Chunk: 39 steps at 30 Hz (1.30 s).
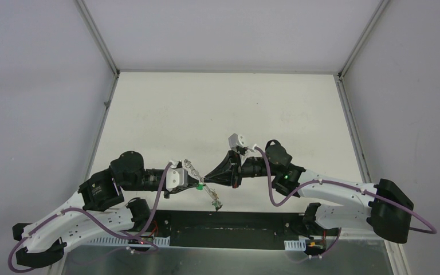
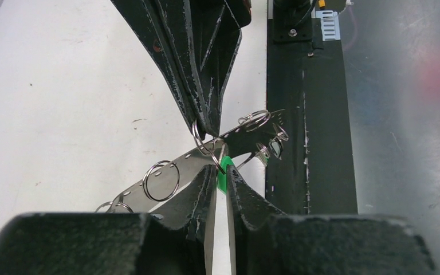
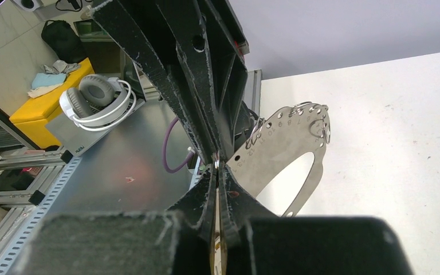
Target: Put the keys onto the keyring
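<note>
Pinching a tiny green plastic-headed key [image 2: 224, 175], the scuffed left claw [image 2: 222, 167] stands barely parted; tip-to-tip opposite, the right claw [image 2: 205, 129] clamps fully closed on a flat, perforated, crescent-shaped steel keyring [image 3: 278, 152] carrying wire split rings [image 2: 161, 180].
</note>
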{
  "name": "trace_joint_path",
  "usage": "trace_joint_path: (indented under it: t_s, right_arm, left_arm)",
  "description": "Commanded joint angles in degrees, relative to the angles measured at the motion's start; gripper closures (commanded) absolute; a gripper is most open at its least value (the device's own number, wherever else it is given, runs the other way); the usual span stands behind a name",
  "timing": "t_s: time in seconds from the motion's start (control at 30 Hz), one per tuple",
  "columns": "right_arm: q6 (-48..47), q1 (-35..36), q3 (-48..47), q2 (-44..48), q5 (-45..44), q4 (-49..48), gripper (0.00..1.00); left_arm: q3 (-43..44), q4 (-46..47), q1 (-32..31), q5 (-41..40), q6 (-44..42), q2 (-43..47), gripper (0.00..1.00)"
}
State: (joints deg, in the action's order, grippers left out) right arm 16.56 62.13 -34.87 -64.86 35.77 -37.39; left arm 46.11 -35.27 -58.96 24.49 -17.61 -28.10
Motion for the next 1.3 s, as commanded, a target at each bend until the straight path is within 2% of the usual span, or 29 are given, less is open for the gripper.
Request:
trace_joint_path:
  t_s: [0.0, 0.17, 1.0, 1.07, 1.13, 1.27]
  right_arm:
    - [-0.6, 0.2, -0.5, 2.0, -0.9, -3.3, 1.00]
    - [-0.4, 0.2, -0.5, 1.9, -0.9, -3.3, 1.00]
    - [-0.1, 0.2, 0.5, 2.5, -2.1, -3.9, 1.00]
    - [-0.1, 0.2, 0.4, 2.5, -2.2, -3.9, 1.00]
    - [-0.1, 0.2, 0.5, 2.5, -2.3, -3.9, 1.00]
    - [-0.1, 0.2, 0.9, 3.1, -2.5, -3.8, 1.00]
  left_arm:
    - [1.3, 0.7, -0.5, 1.7, -0.8, -0.2, 0.92]
    - [1.8, 0.7, -0.5, 3.1, -0.7, -1.4, 1.00]
    - [2.8, 4.2, -0.5, 11.2, 1.0, -4.5, 1.00]
    - [2.8, 4.4, -0.5, 11.2, 1.3, -4.1, 0.93]
    - [3.0, 4.5, -0.5, 10.7, 2.3, -3.8, 0.83]
    - [3.5, 4.6, -0.5, 9.8, 3.9, -2.9, 0.73]
